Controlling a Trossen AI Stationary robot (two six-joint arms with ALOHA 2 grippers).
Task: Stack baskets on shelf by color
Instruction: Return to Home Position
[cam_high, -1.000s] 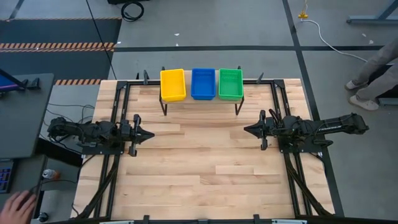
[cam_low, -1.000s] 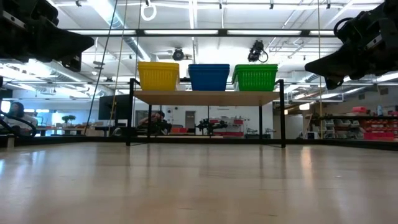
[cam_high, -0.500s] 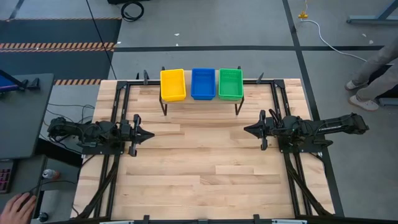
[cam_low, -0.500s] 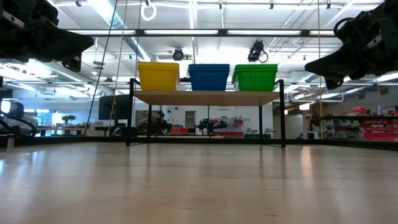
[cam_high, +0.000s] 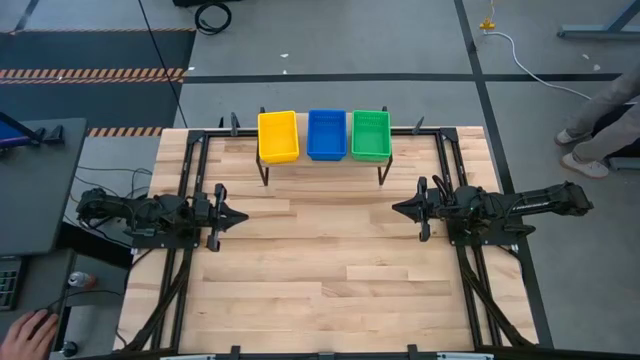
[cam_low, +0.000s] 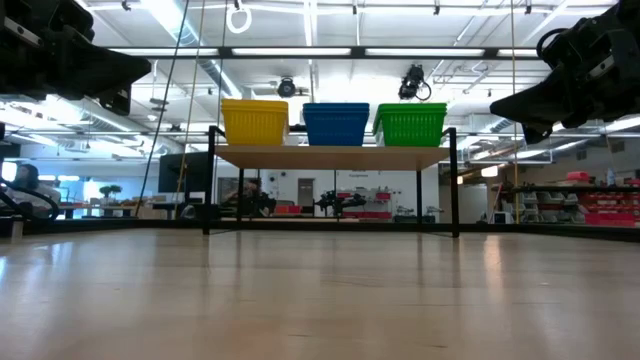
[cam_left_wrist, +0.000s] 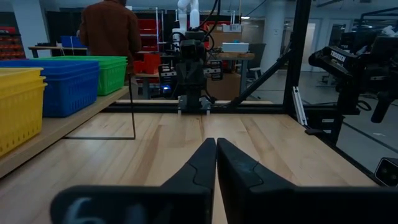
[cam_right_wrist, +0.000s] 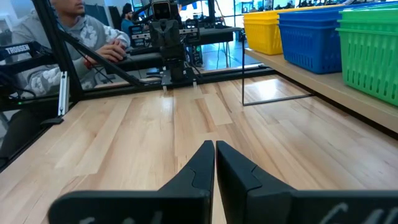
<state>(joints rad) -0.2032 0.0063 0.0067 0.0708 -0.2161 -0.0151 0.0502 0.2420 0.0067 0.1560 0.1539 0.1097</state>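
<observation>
Wooden shelf (cam_low: 330, 157) holds baskets (cam_high: 326, 135), far from left gripper (cam_high: 243, 215), right gripper (cam_high: 396, 209)

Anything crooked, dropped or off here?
Nothing stands out: yellow stack, blue stack and green stack sit square in a row on the shelf; left gripper and right gripper are shut, empty.

The light wooden table (cam_high: 320, 270) carries the shelf (cam_low: 330, 157) at its far edge, a pale plank on thin black legs. On the plank three nested piles stand side by side in a row: yellow baskets (cam_high: 278, 136) at the left end, blue baskets (cam_high: 327, 134) in the middle, and green baskets (cam_high: 370, 134) at the right end.
</observation>
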